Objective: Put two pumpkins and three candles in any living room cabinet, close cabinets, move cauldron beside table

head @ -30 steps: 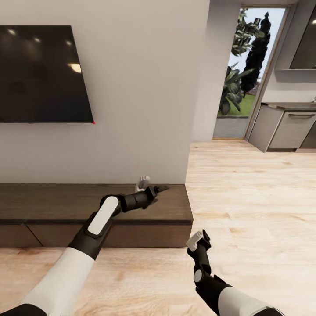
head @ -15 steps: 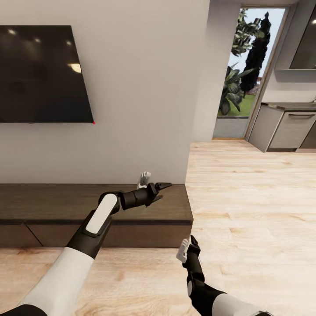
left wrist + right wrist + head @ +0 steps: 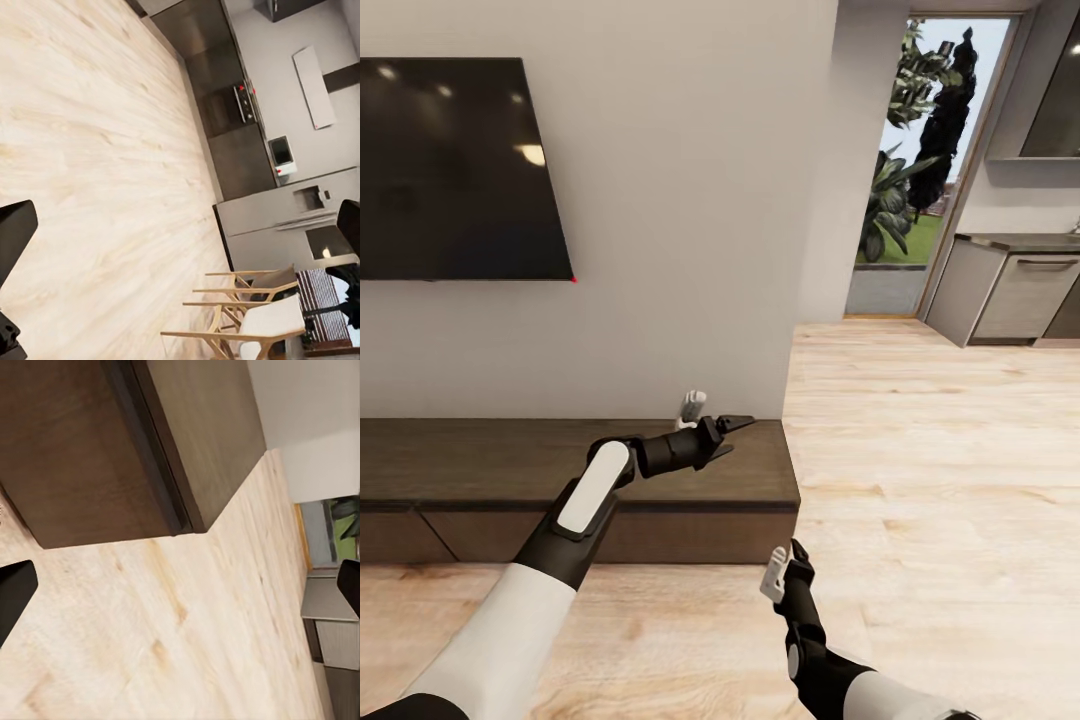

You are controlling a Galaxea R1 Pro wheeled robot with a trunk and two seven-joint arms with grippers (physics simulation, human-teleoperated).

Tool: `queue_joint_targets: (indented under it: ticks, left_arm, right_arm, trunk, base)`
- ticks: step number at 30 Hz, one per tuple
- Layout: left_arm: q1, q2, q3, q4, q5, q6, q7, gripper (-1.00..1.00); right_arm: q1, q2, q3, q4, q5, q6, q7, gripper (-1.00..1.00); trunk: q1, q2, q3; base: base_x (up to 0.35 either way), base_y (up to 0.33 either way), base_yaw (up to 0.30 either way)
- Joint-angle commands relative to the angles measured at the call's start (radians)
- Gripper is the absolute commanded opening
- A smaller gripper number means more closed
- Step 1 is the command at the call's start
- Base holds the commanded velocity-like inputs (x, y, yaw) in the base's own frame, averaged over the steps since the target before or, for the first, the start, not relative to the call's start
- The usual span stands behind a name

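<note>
The TV console cabinet (image 3: 660, 470) runs along the wall under the TV (image 3: 455, 170), drawer fronts flush and shut. Left gripper (image 3: 712, 425) hovers over its top near the right end, jaws spread, holding nothing. Right gripper (image 3: 782, 568) hangs low over the floor (image 3: 920, 480) just in front of the console's corner, jaws apart w/ nothing between. Probably a stiff, heavy wood drawer; best hooked at the dark gap under the top edge, seen in the right wrist view (image 3: 154, 465).

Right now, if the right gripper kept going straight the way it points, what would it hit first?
Probably the front of the long dark-brown wooden cabinet, near its end corner; the open right gripper hangs over pale wood floor, depth uncertain.
</note>
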Motion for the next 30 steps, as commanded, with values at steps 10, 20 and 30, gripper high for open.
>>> queue_joint_targets:
  ticks: [10, 20, 30]
  left_arm:
    - [0.0, -0.002, -0.015, -0.01, 0.0, 0.001, -0.001, 1.0]
    - [0.0, -0.003, -0.015, -0.009, 0.0, 0.001, -0.001, 1.0]
    - [0.0, -0.003, -0.015, -0.009, 0.0, 0.001, -0.001, 1.0]
  right_arm:
    - [0.002, -0.007, 0.025, 0.001, 0.02, -0.003, 0.016, 1.0]
    - [0.0, -0.009, 0.026, -0.001, 0.02, -0.064, 0.061, 1.0]
    - [0.001, -0.008, 0.027, -0.003, 0.02, -0.065, 0.055, 1.0]
  trunk:
    - [0.0, 0.0, 0.0]
    - [0.0, 0.0, 0.0]
    - [0.0, 0.0, 0.0]
  base:
    - [0.0, 0.0, 0.0]
    - [0.0, 0.0, 0.0]
    - [0.0, 0.0, 0.039]
